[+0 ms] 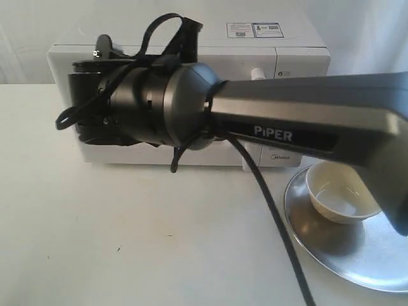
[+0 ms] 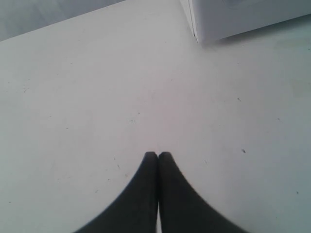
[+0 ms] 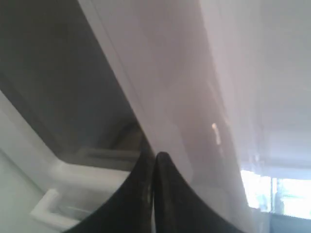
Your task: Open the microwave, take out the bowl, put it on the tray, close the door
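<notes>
- While the right arm (image 1: 306, 111) stretches across the exterior view from the right, its dark wrist covers most of the front of the white microwave (image 1: 299, 60). The strip of door (image 1: 127, 155) showing below the wrist lies flush with the cabinet. The gripper's tips cannot be made out here. At the lower right, the pale bowl (image 1: 335, 201) sits upright inside the silver tray (image 1: 331, 255), which rests on the white table (image 1: 127, 229) just beside the microwave's front right corner.
- From the left wrist view, the left gripper (image 2: 158, 155) hangs over bare table with its two dark fingers pressed together and nothing between them. A corner of the microwave (image 2: 243, 17) shows well apart from it.
- From the right wrist view, the right gripper (image 3: 155, 158) has its fingers closed tip to tip, holding nothing. The tips are right up against the door, at the edge of its dark window (image 3: 58, 73). The white bar handle (image 3: 53, 204) sits off to one side.
</notes>
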Available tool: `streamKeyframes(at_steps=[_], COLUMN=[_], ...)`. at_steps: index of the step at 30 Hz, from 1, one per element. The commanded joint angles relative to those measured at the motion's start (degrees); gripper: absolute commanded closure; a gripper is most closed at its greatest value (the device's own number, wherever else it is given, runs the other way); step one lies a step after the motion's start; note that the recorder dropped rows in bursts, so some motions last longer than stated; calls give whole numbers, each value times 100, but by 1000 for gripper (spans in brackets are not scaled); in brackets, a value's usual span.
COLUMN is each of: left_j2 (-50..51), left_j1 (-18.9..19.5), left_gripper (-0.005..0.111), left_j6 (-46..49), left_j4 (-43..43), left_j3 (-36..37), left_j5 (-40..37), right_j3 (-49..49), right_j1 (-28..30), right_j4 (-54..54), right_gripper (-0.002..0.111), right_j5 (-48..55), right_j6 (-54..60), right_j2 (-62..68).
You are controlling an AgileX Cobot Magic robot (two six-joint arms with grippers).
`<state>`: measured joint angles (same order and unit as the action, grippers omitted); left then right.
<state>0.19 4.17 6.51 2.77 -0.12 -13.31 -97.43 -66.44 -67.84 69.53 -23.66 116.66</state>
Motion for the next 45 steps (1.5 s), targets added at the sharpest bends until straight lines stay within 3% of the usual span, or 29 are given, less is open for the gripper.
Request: streamKeyframes(at_steps=[1, 4, 7, 12, 16, 22, 25, 33, 45], left_j2=[-19, -19, -19, -19, -19, -19, -19, -19, -19], left_j1=[-23, -23, -23, -23, -23, -23, -23, -23, -23], left_gripper=[107, 107, 107, 107, 107, 107, 107, 107, 107], left_j6=[-18, -18, -18, -18, -18, -18, -18, -18, -18], left_j4=[-21, -21, -21, -21, -21, -21, -21, -21, -21], left_j3=[12, 12, 12, 12, 12, 12, 12, 12, 12], left_j5=[0, 0, 0, 0, 0, 0, 0, 0, 0], right_j3=[311, 593, 1206, 2926, 4175, 4765, 4778, 4778, 4778], right_j1=[191, 125, -84, -587, -948, -1174, -1174, -1174, -1174], right_j4=[376, 49, -722, -2193, -2392, -450, 15, 40, 48], right_gripper=[108, 108, 108, 108, 108, 108, 108, 108, 108], right_j5=[-159, -219, -476, -810, -726, -156, 6, 6, 0], right_j6=[-317, -827, -2131, -4222, -4928, -4997, -4997, -4997, -4997], right_j2=[-50, -125, -534, -2016, -3366, -5124, -5735, -6834, -7460])
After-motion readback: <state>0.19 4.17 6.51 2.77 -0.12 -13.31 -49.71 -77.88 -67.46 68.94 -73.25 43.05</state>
